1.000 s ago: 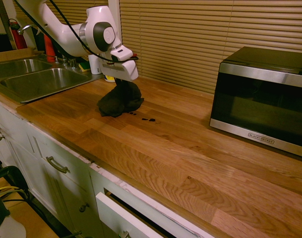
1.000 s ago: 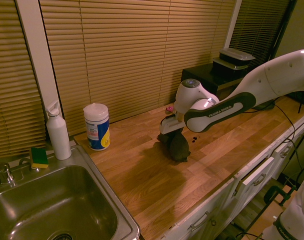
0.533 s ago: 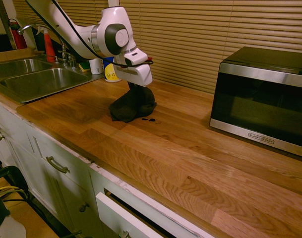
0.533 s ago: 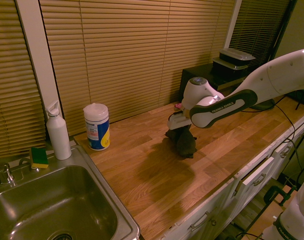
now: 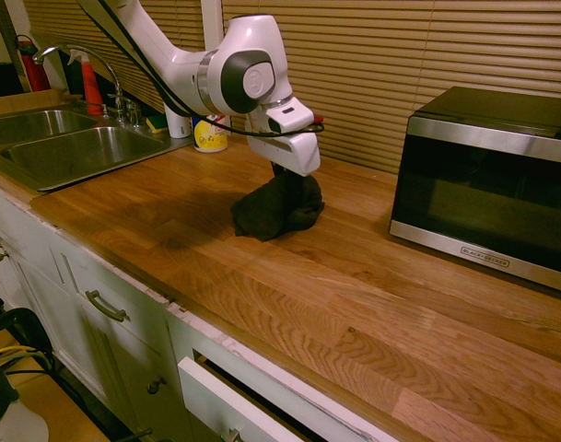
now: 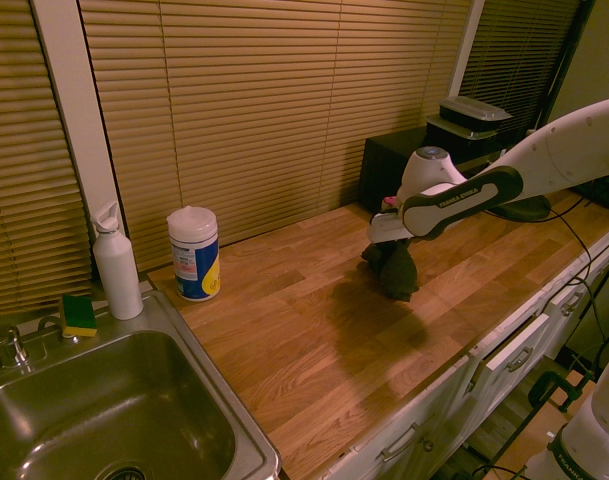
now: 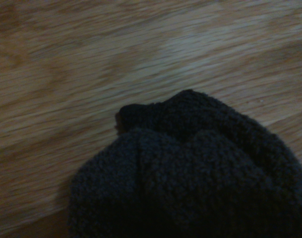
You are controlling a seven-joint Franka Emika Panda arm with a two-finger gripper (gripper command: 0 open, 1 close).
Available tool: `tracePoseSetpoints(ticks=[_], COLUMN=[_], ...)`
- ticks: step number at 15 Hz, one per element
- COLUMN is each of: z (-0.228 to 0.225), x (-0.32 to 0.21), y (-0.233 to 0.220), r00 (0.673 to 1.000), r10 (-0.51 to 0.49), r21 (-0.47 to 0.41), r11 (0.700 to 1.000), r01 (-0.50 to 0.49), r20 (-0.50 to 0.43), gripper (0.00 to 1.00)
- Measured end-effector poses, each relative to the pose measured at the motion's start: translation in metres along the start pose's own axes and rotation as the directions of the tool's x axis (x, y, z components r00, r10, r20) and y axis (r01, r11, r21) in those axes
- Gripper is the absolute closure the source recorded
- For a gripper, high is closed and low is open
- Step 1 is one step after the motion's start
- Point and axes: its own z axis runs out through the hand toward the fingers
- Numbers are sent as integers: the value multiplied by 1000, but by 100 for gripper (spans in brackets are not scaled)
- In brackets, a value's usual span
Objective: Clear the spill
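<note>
First exterior view: my pincer [image 5: 287, 175] pinches the top of the bunched dark cloth [image 5: 278, 208], whose lower folds press on the wooden counter [image 5: 354, 285], near the microwave [image 5: 487, 180] and on its sink side. No specks of the spill show beside the cloth. The wrist view shows knitted cloth [image 7: 200, 183] on wood grain.

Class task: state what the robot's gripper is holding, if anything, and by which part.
The gripper holds the dark bunched cloth by its gathered top; its lower folds rest on the wooden countertop.
</note>
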Motion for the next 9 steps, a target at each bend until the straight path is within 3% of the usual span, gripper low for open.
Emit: tracePoseSetpoints(ticks=[4, 9], z=[-3, -12], x=[3, -54], y=[1, -29], r00=[1000, 991], r10=[-20, -128], r21=[16, 30], r11=[1000, 992], r01=[20, 126], r20=[19, 46], gripper=[100, 100])
